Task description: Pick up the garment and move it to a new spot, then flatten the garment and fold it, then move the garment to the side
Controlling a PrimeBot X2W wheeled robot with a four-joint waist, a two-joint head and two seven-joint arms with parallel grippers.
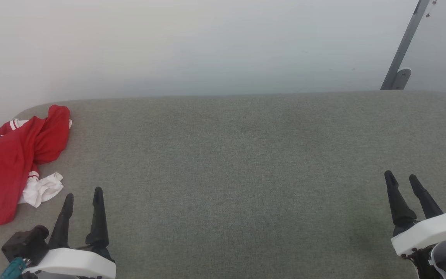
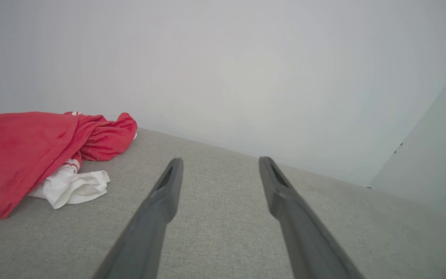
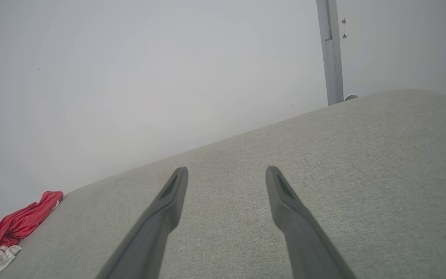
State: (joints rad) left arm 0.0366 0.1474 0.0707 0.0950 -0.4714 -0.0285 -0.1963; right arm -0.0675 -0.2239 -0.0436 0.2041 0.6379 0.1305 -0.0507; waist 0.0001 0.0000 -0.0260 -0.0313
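- Grey woven fabric covers the worktop [image 1: 246, 174]. It spans the full width of the head view and has a rounded far-left corner. A plain pale wall [image 1: 207, 46] rises behind its far edge.
- Far right: a grey metal post [image 1: 403, 46] leans up the wall, its foot at the worktop's far edge.
- Task item: the garment [image 1: 10, 162] lies crumpled in a heap along the left side of the worktop, reaching from the far-left corner towards the near side.
- Most of what faces up is plain red cloth. Red-and-white striped trim shows on the far side of the heap.
- A white sleeve [image 1: 43, 190] with a striped cuff is bunched against the near-right side of the red cloth, flat on the worktop.
- The heap runs out past the left border of the head view, so I cannot tell how far it extends that way.
- My left gripper [image 1: 83, 193] sits at the near left with its fingers spread apart and nothing between them, pointing towards the far side.
- It is near the white sleeve, just to the sleeve's near right, and not touching it. From the left wrist, bare grey fabric shows between my two fingers, and the garment lies off to the left of them.
- My right gripper [image 1: 400, 175] sits at the near right, fingers likewise spread and empty.
- It is well apart from the garment, with nearly the whole width of the worktop between them.
- Neither set of fingertips touches the fabric surface.
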